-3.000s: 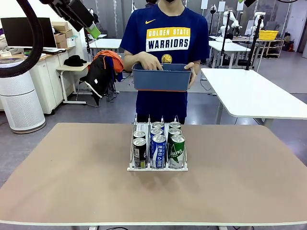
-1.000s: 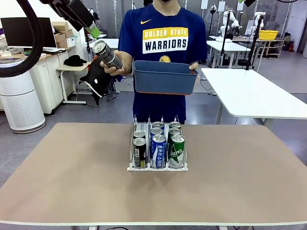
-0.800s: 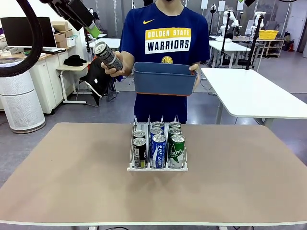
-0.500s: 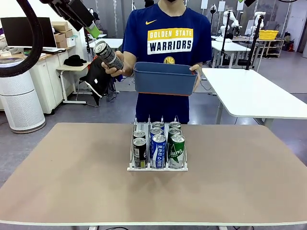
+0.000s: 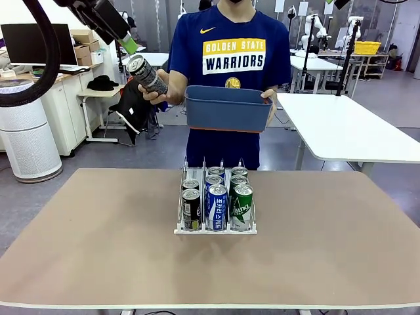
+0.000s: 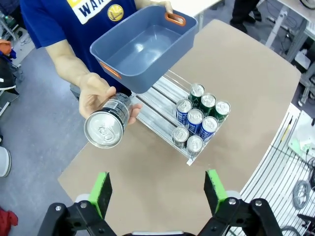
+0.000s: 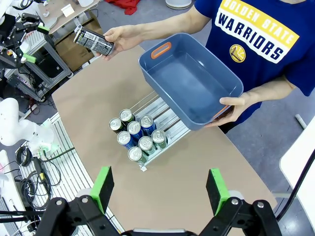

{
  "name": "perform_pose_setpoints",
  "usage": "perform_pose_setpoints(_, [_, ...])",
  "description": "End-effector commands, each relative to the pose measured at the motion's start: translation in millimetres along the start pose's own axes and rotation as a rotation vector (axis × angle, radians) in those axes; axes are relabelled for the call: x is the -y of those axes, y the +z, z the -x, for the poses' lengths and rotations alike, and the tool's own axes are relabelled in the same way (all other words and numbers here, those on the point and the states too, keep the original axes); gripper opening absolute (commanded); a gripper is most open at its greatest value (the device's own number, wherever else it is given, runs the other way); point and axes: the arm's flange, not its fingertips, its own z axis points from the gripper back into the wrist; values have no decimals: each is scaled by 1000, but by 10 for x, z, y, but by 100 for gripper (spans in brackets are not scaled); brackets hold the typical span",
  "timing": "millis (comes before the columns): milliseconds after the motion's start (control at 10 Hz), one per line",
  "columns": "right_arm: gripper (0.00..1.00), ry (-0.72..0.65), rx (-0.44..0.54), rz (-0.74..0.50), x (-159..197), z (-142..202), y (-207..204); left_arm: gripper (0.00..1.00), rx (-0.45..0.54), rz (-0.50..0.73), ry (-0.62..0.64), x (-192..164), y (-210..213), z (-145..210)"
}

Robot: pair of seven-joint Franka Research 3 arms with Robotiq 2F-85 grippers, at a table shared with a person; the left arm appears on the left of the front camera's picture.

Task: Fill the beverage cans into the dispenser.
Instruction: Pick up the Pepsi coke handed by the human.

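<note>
The white wire dispenser (image 5: 215, 228) (image 6: 162, 118) (image 7: 162, 120) stands mid-table with several black, blue and green beverage cans (image 5: 217, 197) filling the front of its three lanes. Behind it a person holds up a black can (image 5: 146, 74) (image 6: 109, 125) (image 7: 93, 40), tilted, in one hand. The other hand holds a dark blue tub (image 5: 226, 108) (image 6: 142, 46) (image 7: 189, 78). My left gripper (image 5: 125, 41) (image 6: 157, 191) hangs open high above, close to the raised can. My right gripper (image 7: 160, 189) is open too, high over the table, with nothing between its fingers.
Tan tabletop (image 5: 98, 230) stretches wide on both sides of the rack. The back halves of the rack's lanes (image 6: 152, 105) show bare wire. A white table (image 5: 348, 131) stands behind at the right.
The person took a black can out of the tub and raised it to the left, near my left gripper. Over the last second person and tub drifted slightly right. Neither gripper moved.
</note>
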Motion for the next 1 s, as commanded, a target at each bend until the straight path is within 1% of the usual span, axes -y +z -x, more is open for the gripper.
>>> perform_pose_setpoints(0, [100, -9, -1, -4, -13, 5, -4, 100, -38, 43, -85, -140, -67, 68])
perform_pose_setpoints(100, [100, -9, -1, -4, -13, 5, -4, 100, -27, -7, -96, -145, -167, 72])
perform_pose_setpoints(300, [100, -9, -1, -4, -13, 5, -4, 100, -36, 5, -100, -202, -190, 126])
perform_pose_setpoints(500, [100, -9, -1, -4, -13, 5, -4, 100, 15, -35, -87, -360, -359, 159])
perform_pose_setpoints(600, [100, -9, -1, -4, -13, 5, -4, 100, 63, -65, -112, -417, -426, 186])
perform_pose_setpoints(700, [100, -9, -1, -4, -13, 5, -4, 100, 87, -83, -107, -477, -531, 164])
perform_pose_setpoints(900, [100, -9, -1, -4, -13, 5, -4, 100, 109, -50, -120, -584, -650, 161])
